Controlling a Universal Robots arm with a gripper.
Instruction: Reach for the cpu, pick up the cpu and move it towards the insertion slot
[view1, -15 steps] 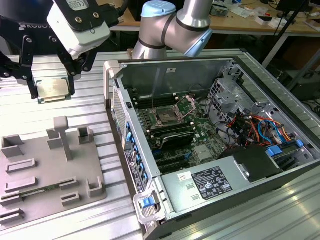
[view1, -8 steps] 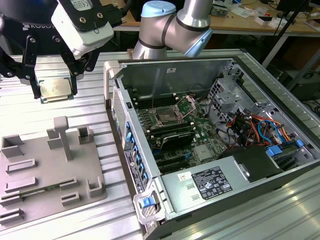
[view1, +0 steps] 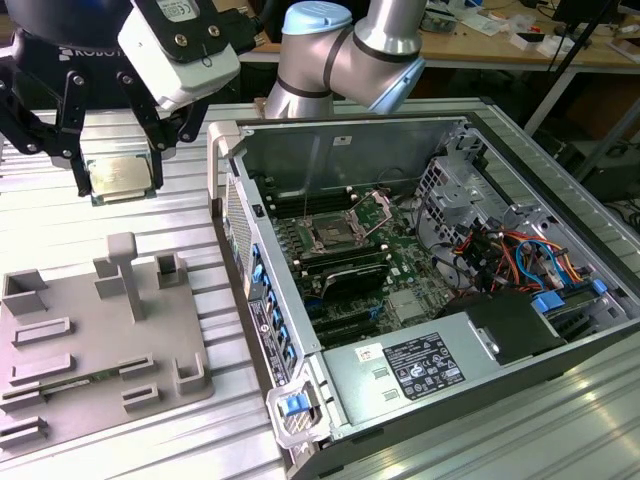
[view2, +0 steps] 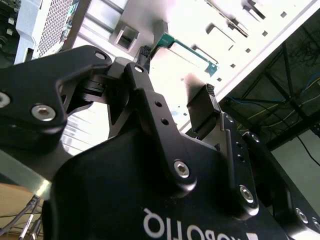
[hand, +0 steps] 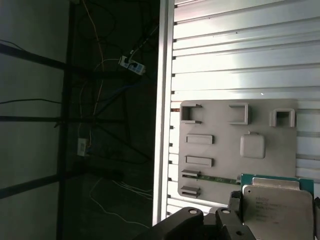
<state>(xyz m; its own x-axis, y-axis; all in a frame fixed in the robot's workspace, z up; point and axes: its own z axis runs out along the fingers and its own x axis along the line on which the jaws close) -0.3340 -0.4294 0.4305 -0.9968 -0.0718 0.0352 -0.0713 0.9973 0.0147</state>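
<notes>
- The cpu (view1: 122, 178) hangs in the air at the exterior view's upper left, level and clear of the ribbed metal table (view1: 560, 420) beneath it, with its silvery plate and thin green rim showing.
- The gripper (view1: 115, 160) is clamped on the cpu: its black fingers (view1: 78, 150) come down on either side of the chip and press against its edges.
- In the first wrist view the cpu (hand: 277, 207) lies close under the camera, the metal top facing up, with a black finger (hand: 235, 205) against one side.
- In the second wrist view the gripper (view2: 175, 95) is seen from behind (mostly its black linkage), the two fingertips (view2: 202, 107) held apart by a bright washed-out shape between them.
- The insertion slot (view1: 335, 235) sits on the green board inside the open computer case (view1: 400, 380), its metal frame around a dark centre; it is well apart from the cpu, off toward the exterior view's right.
- A grey fixture tray (view1: 100, 390) with raised blocks lies on the table below the held chip, beside the case's near wall; it also shows in the first wrist view (hand: 225, 150).
- The arm's silver and blue joint (view1: 340, 50) rises behind the case.
</notes>
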